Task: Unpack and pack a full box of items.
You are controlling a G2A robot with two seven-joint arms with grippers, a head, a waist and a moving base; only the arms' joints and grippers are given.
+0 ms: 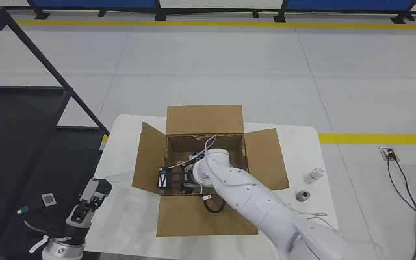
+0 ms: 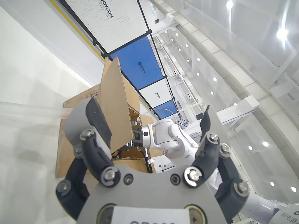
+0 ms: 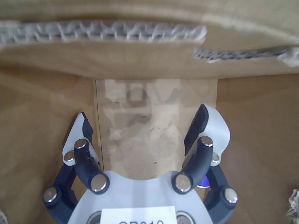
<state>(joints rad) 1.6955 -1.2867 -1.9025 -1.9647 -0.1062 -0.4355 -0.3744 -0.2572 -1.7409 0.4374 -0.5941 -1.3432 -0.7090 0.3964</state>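
Observation:
An open cardboard box [image 1: 205, 120] stands mid-table with all its flaps folded out. My right arm comes in from the near right and its gripper [image 1: 166, 179] is down inside the box by the left wall. In the right wrist view that gripper [image 3: 142, 127] is open and empty, facing the brown inner wall [image 3: 46, 117] and a strip of clear tape [image 3: 154, 117]. My left gripper [image 1: 99, 190] hovers off the table's near-left corner. It is open [image 2: 151, 124] with nothing in it, and beyond it are a box flap [image 2: 114, 103] and the other arm's wrist [image 2: 144, 138].
A small white bottle [image 1: 314, 174] and a small round metal piece [image 1: 303, 195] rest on the white table [image 1: 292, 140] right of the box. A blue-purple item lies inside the box. A dark frame [image 1: 45, 65] stands at the left.

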